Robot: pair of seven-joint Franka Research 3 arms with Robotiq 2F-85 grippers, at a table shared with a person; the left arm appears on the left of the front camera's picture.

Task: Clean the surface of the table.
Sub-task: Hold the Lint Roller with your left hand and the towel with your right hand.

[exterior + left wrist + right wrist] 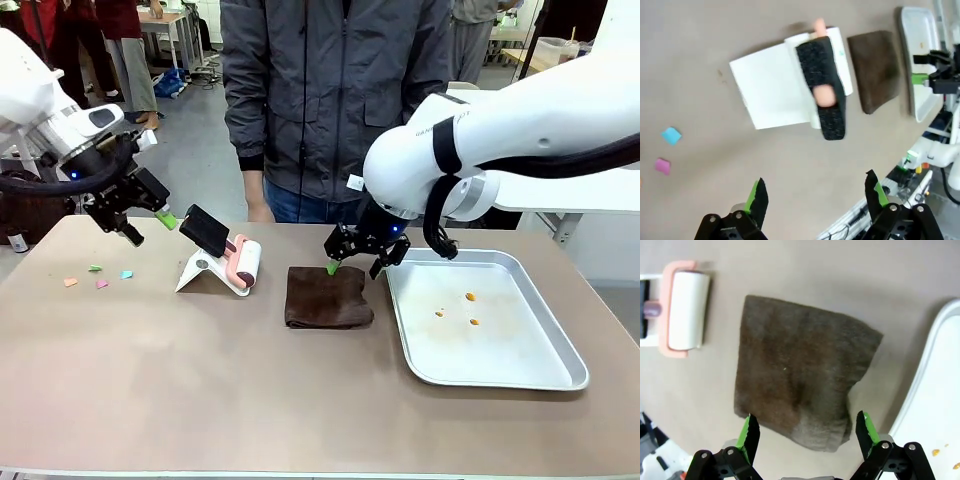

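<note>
The taupe-brown table (250,400) carries a folded dark brown cloth (328,297) at its middle. My right gripper (355,268) hovers open just above the cloth's far edge. In the right wrist view the cloth (800,385) lies below the open right gripper (806,416), apart from the fingers. Several small coloured paper scraps (102,284) lie at the left. My left gripper (148,228) hangs open above the table, between the scraps and a lint roller (243,262). The left wrist view shows the open left gripper (815,180) holding nothing, with blue and pink scraps (671,135) below.
The lint roller, pink with a black handle (822,90), rests on a white stand (775,90) left of the cloth. A silver tray (500,375) with a few orange crumbs (470,297) sits at the right. A person (330,100) stands at the far edge.
</note>
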